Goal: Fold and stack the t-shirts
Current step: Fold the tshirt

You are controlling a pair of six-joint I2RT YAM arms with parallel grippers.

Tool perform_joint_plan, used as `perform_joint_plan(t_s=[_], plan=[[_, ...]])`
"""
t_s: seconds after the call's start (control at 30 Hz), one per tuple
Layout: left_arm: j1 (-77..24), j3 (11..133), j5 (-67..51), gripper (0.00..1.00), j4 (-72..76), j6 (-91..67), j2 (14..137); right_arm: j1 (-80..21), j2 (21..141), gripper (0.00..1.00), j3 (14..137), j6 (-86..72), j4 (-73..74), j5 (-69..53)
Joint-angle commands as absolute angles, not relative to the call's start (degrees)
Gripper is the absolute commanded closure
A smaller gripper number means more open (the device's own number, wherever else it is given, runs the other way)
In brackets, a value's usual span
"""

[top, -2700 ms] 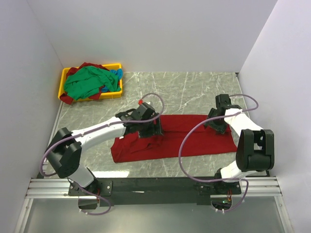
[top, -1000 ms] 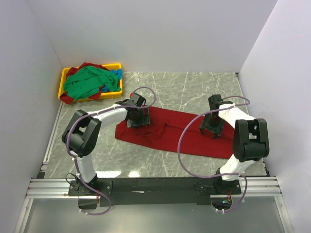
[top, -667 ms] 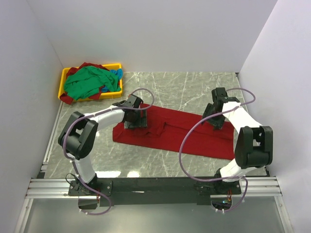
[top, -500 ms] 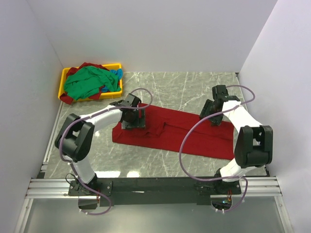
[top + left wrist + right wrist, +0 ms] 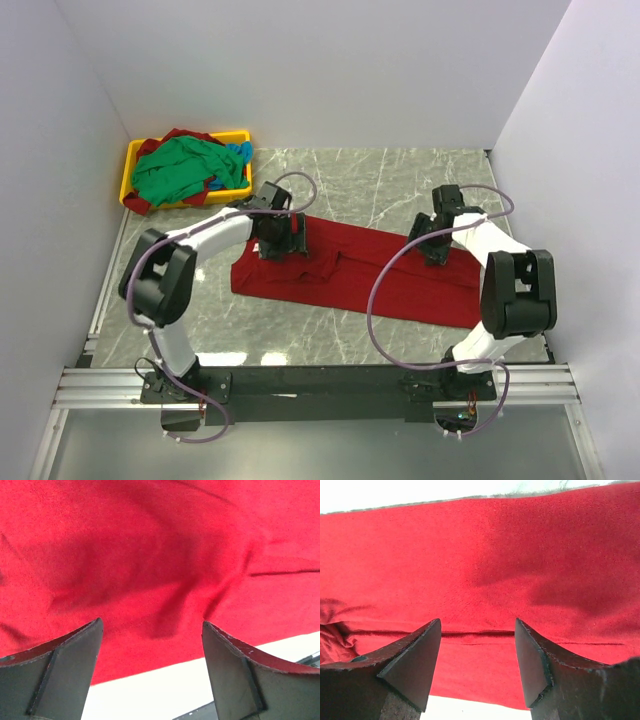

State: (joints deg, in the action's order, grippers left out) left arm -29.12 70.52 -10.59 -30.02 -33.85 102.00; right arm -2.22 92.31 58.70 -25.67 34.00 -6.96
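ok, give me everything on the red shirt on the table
The red shirt is soft knit cloth, lying flat on the marble table as a long folded band, slanting nearer toward the right. Its left part is rumpled. The left pincer and right pincer sit over it, jaws open, gripping nothing.

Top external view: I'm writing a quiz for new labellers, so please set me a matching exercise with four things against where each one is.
Things:
1. red t-shirt
2. green t-shirt
3. left gripper
4. right gripper

Places:
A. heaped in the yellow tray, far left corner
B. over the red t-shirt's left end
C. spread out on the table between the arms
D. over the red t-shirt's right part

Pairs: 1-C, 2-A, 3-B, 4-D
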Motion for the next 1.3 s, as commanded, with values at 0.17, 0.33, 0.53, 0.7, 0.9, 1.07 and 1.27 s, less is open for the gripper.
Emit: perform_joint_plan(t_s=[0.17, 0.33, 0.53, 0.7, 0.9, 1.07, 1.27], plan=[[-26.3, 73.5, -13.7, 0.14, -27.3, -34.4, 111.0, -2.2, 95.5, 0.33, 57.7, -26.0, 33.0, -7.9], [-24.6, 74.4, -13.8, 0.14, -27.0, -31.3, 114.8, -2.4, 95.1, 0.33, 54.1, -28.1, 30.9, -8.1], [-24.3, 81.7, -15.0, 0.15, -29.2, -26.6, 121.4, -3.0, 92.3, 0.33, 48.4, -31.1, 30.3, -9.3], [-24.1, 90.1, -14.5, 0.15, -31.7, -25.9, 127.7, -3.3, 90.9, 0.33, 46.1, -32.3, 31.1, -10.5], [-22.8, 111.3, -9.3, 0.14, -40.9, -23.9, 139.8, -4.9, 92.6, 0.33, 45.0, -33.8, 30.9, -13.7], [-21.3, 121.1, -7.8, 0.14, -44.3, -23.8, 146.3, -8.5, 93.8, 0.33, 45.4, -35.5, 30.8, -14.3], [-19.3, 126.5, -5.4, 0.14, -45.3, -23.8, 148.5, -14.0, 93.8, 0.33, 46.8, -39.0, 31.0, -14.3]])
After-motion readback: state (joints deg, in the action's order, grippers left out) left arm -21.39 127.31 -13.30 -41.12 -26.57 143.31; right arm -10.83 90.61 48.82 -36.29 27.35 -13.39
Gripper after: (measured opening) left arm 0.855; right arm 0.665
